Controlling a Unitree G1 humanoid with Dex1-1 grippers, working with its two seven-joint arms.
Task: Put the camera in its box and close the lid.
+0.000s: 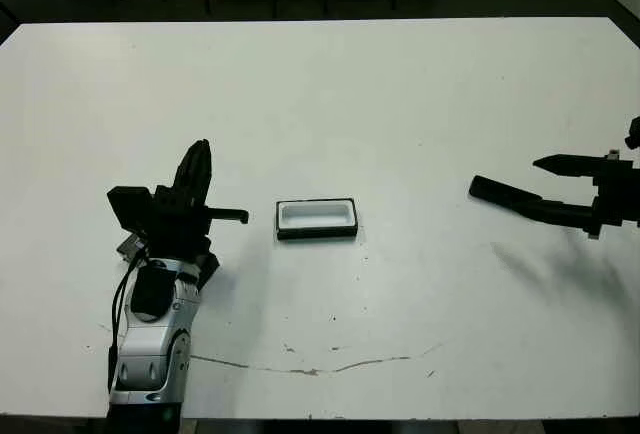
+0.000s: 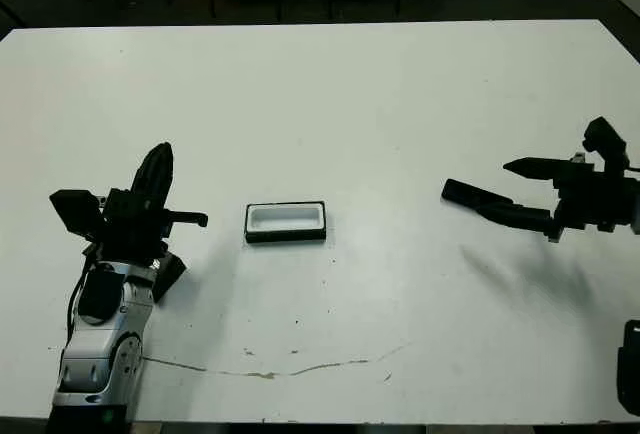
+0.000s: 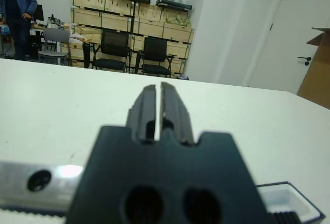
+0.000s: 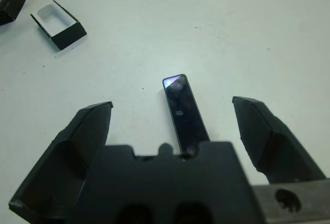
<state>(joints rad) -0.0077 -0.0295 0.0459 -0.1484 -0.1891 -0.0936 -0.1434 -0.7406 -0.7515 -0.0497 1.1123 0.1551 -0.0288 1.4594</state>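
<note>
My left arm point(image 1: 150, 349) wears a silver-grey shell with a black oval inset, a black cable looping along its outer side, and a blocky matte black left gripper point(image 1: 205, 169) whose body shows two round recesses in the wrist view. My right gripper point(image 4: 172, 118) is the same matte black, with two thick wedge-shaped fingers point(image 4: 85, 136) faceted at the tips. A silver bracket with a dark round screw hole sits beside each gripper body.
</note>
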